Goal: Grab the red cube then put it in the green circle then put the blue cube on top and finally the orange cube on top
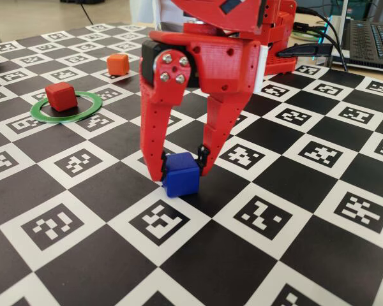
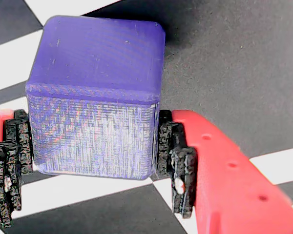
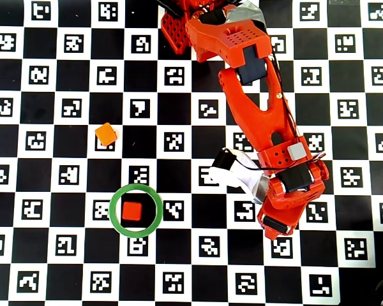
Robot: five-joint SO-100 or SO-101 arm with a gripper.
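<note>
The red cube (image 1: 61, 96) is seated inside the green circle (image 1: 43, 115), a thin flat ring. The orange cube (image 1: 118, 64) is set beyond the ring, apart. The blue cube (image 1: 180, 174) is found well right of it, slightly tilted.

Lighting's pretty even and bright across all three views, no harsh shadows anywhere. In the fixed view the blue cube (image 1: 180, 174) throws just a soft dark patch on the checkered mat (image 1: 255, 255) beside it, and the mat's far edge goes a bit soft. The wrist view is blown out on the white squares (cube looks more purple there), with the red fingers (image 2: 234, 175) blurry near the bottom right corner. Overhead view is sharp, flat, slightly washed out.
</note>
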